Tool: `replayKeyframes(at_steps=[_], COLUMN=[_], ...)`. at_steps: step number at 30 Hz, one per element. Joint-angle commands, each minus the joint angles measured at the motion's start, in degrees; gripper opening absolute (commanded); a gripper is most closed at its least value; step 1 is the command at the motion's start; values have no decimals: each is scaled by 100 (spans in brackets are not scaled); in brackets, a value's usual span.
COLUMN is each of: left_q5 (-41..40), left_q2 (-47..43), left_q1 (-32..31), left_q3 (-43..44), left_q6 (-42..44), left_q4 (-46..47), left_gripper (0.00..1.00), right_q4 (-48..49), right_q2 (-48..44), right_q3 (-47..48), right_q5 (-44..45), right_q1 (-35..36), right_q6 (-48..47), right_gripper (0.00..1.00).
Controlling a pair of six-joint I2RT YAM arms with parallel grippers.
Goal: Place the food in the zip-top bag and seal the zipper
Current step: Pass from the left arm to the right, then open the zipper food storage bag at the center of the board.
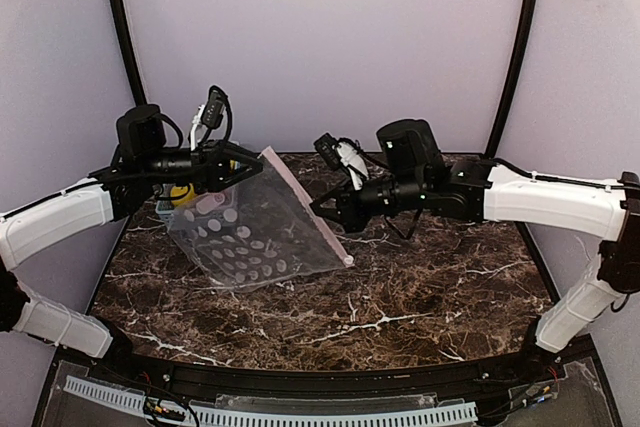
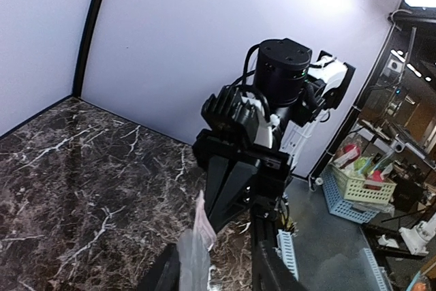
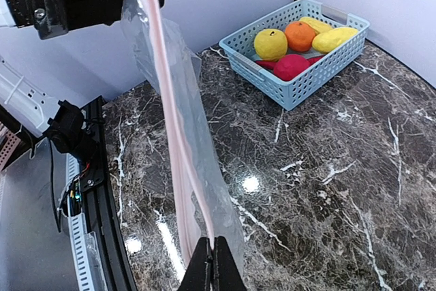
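Note:
The zip-top bag [image 1: 245, 232], clear with white dots, hangs slanted above the table. Its pink zipper [image 1: 295, 190] runs down to the right. My right gripper [image 1: 318, 211] is shut on the zipper [image 3: 174, 141], fingers pinched together [image 3: 213, 253] at the strip's lower part. My left gripper [image 1: 255, 162] is at the bag's raised corner. In the left wrist view its fingers [image 2: 160, 274] stand apart, with the bag's corner [image 2: 196, 243] between them, against the left one. The food lies in the basket: a yellow piece [image 3: 270, 43], an orange ball [image 3: 298, 35], a long yellow piece [image 3: 334, 37] and a round red piece [image 3: 291, 66].
The blue-grey slatted basket [image 3: 300, 90] sits at the table's far left corner, mostly hidden behind the bag and left arm in the top view [image 1: 163, 209]. Black frame posts rise at both back corners. A white cable track [image 1: 300, 415] runs along the near edge.

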Motion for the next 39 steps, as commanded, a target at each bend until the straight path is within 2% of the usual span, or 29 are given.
replayKeyframes(at_steps=[1, 2, 3, 5, 10, 17, 21, 27, 33, 39], left_q5=[-312, -487, -719, -1156, -1844, -2435, -2577, -2474, -2245, -2592], left_q2=[-149, -234, -279, -424, -765, -760, -737, -760, -831, -867], left_q1=[-26, -24, -23, -18, 54, 207, 215, 215, 196, -147], left_q3=[207, 201, 184, 153, 39, 110, 169, 195, -134, -853], left_q6=[377, 427, 526, 648, 741, 612, 544, 332, -652, -1419], left_q4=[-492, -586, -693, -803, -909, -1170, -1283, -1217, -607, 53], left_gripper=[57, 61, 72, 82, 90, 93, 93, 93, 92, 91], right_q4=[-192, -295, -507, -860, -1620, -2651, -3155, -3479, -2986, -1821], right_q2=[-178, -183, -194, -247, -622, -1287, -1566, -1693, -1245, -381], right_q3=[31, 55, 81, 122, 70, 379, 836, 1237, 776, 334], right_q5=[763, 913, 1096, 1455, 1972, 2668, 3118, 2810, 1867, 1137], right_q1=[-60, -95, -131, -262, -898, -1675, -1754, -1754, -1563, -853], right_q6=[192, 218, 248, 325, 566, 426, 184, 103, 518, 968], right_gripper=[0, 0, 0, 0, 0, 0, 0, 0, 0, 0])
